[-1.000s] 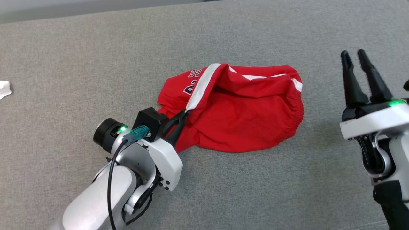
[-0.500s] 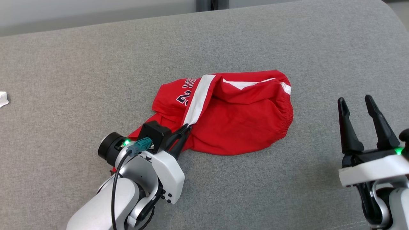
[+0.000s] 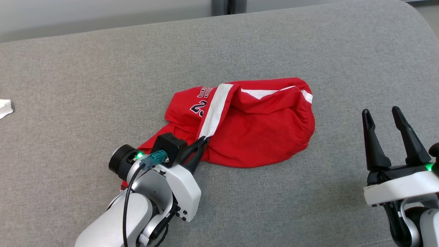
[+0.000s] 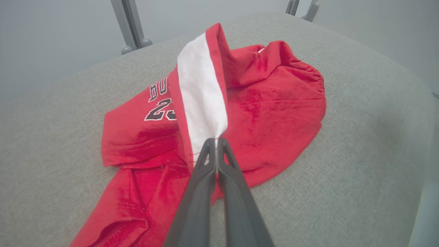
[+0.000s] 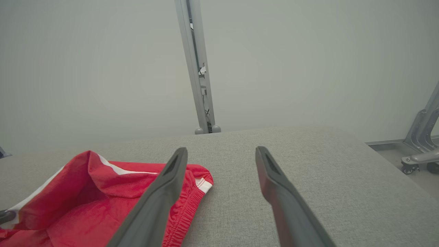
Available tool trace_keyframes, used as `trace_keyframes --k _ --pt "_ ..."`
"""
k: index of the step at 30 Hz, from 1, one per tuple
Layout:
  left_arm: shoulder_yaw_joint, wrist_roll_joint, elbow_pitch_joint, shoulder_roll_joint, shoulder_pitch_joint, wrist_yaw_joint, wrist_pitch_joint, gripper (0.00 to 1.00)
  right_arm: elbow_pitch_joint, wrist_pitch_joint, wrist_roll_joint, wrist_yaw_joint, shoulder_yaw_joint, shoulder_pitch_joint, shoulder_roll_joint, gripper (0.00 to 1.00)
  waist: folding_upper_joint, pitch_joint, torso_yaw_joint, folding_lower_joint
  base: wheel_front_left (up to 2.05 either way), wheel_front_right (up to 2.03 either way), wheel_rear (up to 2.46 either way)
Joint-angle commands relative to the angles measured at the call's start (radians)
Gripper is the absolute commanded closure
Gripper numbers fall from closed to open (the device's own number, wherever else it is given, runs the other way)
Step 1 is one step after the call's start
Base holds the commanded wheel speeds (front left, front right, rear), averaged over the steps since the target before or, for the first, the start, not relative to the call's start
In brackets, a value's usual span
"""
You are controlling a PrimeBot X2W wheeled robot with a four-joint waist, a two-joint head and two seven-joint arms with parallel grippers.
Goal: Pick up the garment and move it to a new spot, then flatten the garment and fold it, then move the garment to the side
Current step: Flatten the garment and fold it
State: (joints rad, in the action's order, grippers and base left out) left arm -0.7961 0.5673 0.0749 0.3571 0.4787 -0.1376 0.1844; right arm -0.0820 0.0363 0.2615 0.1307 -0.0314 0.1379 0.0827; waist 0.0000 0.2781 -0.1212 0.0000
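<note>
— Where is the garment lying?

— It is sitting crumpled in a red heap near the middle of the grey padded surface. Its elastic hem is turning toward the robot's right, and dark lettering is showing on the part toward its left.

— And the left gripper?

— It is clenching the near end of the garment's white stripe. In the left wrist view its fingers are pressing together with the cloth pinched at their tips. The stripe is rising away from them as a ridge over the heap. The rest of the cloth is spreading beyond the tips and to both sides, and a loose red flap is trailing back under the wrist.

— Is the pinched edge lifting off the surface?

— Probably a little, though the angle is making that hard to judge.

— What is the right gripper doing?

— It is hovering well apart from the garment, off its right side, with its jaws standing wide and grasping nothing.

— Anything else?

— A small white scrap is lying at the robot's far left.
</note>
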Motion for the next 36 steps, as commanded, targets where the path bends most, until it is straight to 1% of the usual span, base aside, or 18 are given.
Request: trace_keyframes --k 1,6,9,16,20,21,24,31,32,36 --pt "-0.001 0.009 0.002 0.0 0.003 0.0 -0.005 1.0 -0.006 -0.005 -0.006 0.0 -0.004 -0.007 0.001 0.0 0.0 -0.001 0.001 0.0 0.0 0.0 0.0" --pt "-0.006 0.006 0.003 -0.003 0.006 -0.004 -0.006 1.0 -0.009 -0.013 -0.007 0.0 -0.01 0.012 0.005 0.0 0.0 -0.001 0.004 0.0 0.0 0.0 0.0" --pt "-0.008 0.003 -0.001 -0.005 0.012 -0.008 -0.003 1.0 0.026 -0.019 0.018 0.0 -0.023 0.041 0.018 0.0 0.0 0.009 0.007 0.0 0.0 0.0 0.0" --pt "-0.016 -0.012 -0.008 -0.008 0.037 -0.009 0.003 1.0 0.187 -0.044 0.074 0.0 -0.021 0.157 0.068 0.0 0.0 0.063 0.029 0.0 0.0 0.0 0.0" --pt "-0.02 -0.017 -0.01 -0.013 0.056 -0.004 0.0 1.0 0.292 -0.052 0.11 0.0 0.015 0.227 0.093 0.0 0.0 0.101 0.048 0.0 0.0 0.0 0.0" --pt "-0.02 -0.017 -0.01 -0.013 0.056 -0.004 0.0 1.0 0.292 -0.052 0.11 0.0 0.015 0.227 0.093 0.0 0.0 0.101 0.048 0.0 0.0 0.0 0.0" --pt "-0.025 -0.023 -0.006 -0.018 0.07 0.002 -0.002 1.0 0.363 -0.065 0.149 0.0 0.06 0.275 0.101 0.0 0.0 0.126 0.06 0.0 0.0 0.0 0.0" --pt "-0.037 -0.03 0.008 -0.029 0.094 0.012 -0.007 1.0 0.476 -0.115 0.3 0.0 0.161 0.364 0.117 0.0 0.0 0.163 0.077 0.0 0.0 0.0 0.0" --pt "-0.04 -0.031 0.013 -0.03 0.099 0.014 -0.008 1.0 0.494 -0.125 0.355 0.0 0.181 0.385 0.119 0.0 0.0 0.169 0.079 0.0 0.0 0.0 0.0" --pt "-0.044 -0.032 0.022 -0.035 0.108 0.02 -0.011 1.0 0.515 -0.135 0.459 0.0 0.222 0.419 0.128 0.0 0.0 0.178 0.085 0.0 0.0 0.0 0.0"
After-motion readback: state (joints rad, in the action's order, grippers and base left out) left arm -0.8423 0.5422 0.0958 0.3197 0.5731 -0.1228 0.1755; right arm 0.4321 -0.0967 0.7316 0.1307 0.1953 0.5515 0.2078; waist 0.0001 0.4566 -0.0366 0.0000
